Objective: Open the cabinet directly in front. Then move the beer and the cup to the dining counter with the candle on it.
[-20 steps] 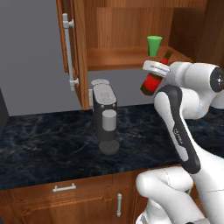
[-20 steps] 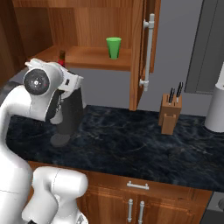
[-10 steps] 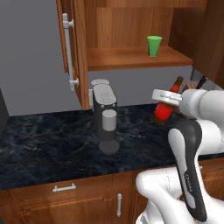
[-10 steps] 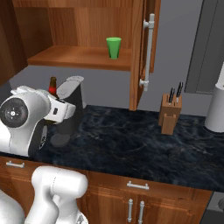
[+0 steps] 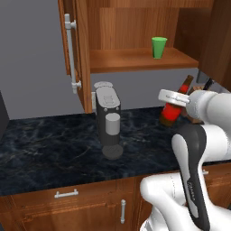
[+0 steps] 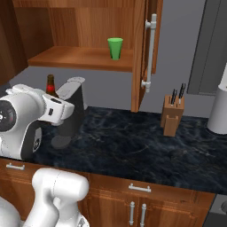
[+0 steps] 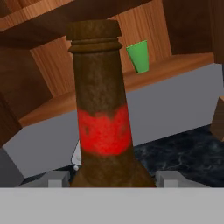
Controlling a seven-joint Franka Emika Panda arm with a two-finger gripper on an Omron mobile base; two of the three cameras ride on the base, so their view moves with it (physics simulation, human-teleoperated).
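— Two grey finger tips (image 7: 59, 178) flank the beer (image 5: 173, 108) at its shoulder; is it gripped?
— Yes. The jaws are clenched on the bottle's upper body, one tip on each side, and the neck with its red band rises straight between them in the hand view.
— Where is it in the room?
— Held tilted above the black tabletop (image 5: 49, 151), right of the coffee machine (image 5: 108, 118), below the cabinet (image 6: 88, 57) shelf.
— And the cup (image 6: 115, 48)?
— Upright on that shelf, well apart from the gripper (image 5: 177, 100). Both cabinet doors stand open.
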